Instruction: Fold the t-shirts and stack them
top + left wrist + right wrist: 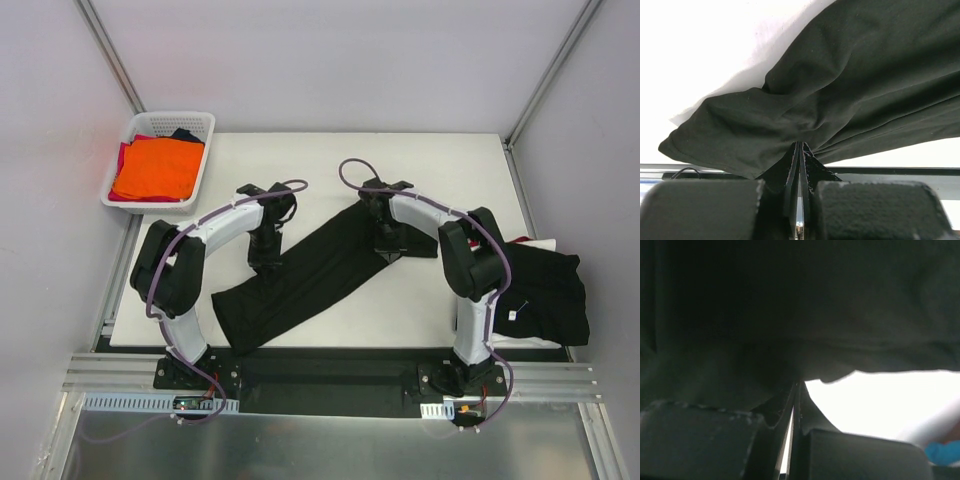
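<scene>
A black t-shirt (305, 280) lies folded into a long band that runs diagonally across the white table, from the near left to the middle. My left gripper (266, 255) is shut on its upper left edge; in the left wrist view the cloth (840, 90) bunches into the closed fingertips (801, 147). My right gripper (388, 245) is shut on the band's far right end; in the right wrist view dark cloth (790, 315) fills the frame above the closed fingertips (796, 386). Another black shirt lies on white and red cloth in a pile at the right table edge.
A white lattice basket (195, 120) at the far left corner holds an orange shirt (155, 168) over red and dark cloth. The white table (440, 170) ends at a black rail along the near edge. Grey walls stand on three sides.
</scene>
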You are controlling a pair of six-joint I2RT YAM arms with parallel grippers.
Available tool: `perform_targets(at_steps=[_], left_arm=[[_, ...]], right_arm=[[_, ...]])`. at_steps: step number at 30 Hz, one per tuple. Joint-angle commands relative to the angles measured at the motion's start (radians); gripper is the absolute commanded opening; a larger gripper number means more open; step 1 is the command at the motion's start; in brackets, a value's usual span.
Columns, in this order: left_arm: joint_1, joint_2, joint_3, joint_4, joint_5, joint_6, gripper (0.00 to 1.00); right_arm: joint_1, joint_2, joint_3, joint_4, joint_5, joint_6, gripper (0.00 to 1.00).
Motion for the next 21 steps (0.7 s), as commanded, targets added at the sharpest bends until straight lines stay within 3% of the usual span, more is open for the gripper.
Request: perform_targets(at_steps=[1, 15, 21], left_arm=[[-0.007, -0.054, -0.023, -0.015, -0.035, 0.02, 0.01], [-0.006, -0.04, -0.153, 0.065, 0.012, -0.009, 0.0], [-0.007, -0.026, -0.155, 0.091, 0.031, -0.047, 0.0]], right_arm=[[-0.043, 0.034, 0.059, 0.015, -0.077, 0.011, 0.01], [-0.193, 0.189, 0.274, -0.054, -0.095, -0.075, 0.01], [-0.229, 0.299, 0.479, -0.117, -0.089, -0.11, 0.01]])
